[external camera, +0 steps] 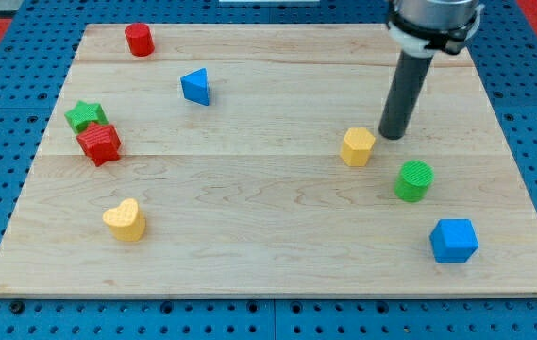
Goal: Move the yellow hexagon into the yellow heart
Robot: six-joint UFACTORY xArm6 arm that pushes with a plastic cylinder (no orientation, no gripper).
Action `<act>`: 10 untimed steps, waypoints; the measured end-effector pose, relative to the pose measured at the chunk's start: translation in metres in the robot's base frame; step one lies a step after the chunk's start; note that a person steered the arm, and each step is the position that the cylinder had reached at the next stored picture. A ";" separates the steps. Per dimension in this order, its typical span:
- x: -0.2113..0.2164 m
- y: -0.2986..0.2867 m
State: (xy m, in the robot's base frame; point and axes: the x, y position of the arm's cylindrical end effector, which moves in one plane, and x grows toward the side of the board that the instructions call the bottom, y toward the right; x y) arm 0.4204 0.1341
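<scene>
The yellow hexagon (357, 146) sits right of the board's middle. The yellow heart (125, 220) lies at the lower left, far from the hexagon. My tip (393, 135) rests on the board just right of the hexagon and slightly above it, close to its upper right edge with a small gap.
A green cylinder (413, 180) stands below and right of my tip. A blue cube (453, 240) is at the lower right. A blue triangle (195, 87) is at upper middle-left, a red cylinder (139, 40) at top left. A green star (85, 116) touches a red star (99, 144) at the left.
</scene>
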 end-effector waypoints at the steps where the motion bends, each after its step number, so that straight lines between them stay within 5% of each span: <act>1: 0.018 -0.062; 2: 0.032 -0.123; 3: 0.049 -0.097; 6: 0.122 -0.170; 9: 0.138 -0.235; 10: 0.142 -0.215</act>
State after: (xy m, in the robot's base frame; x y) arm 0.5623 -0.0805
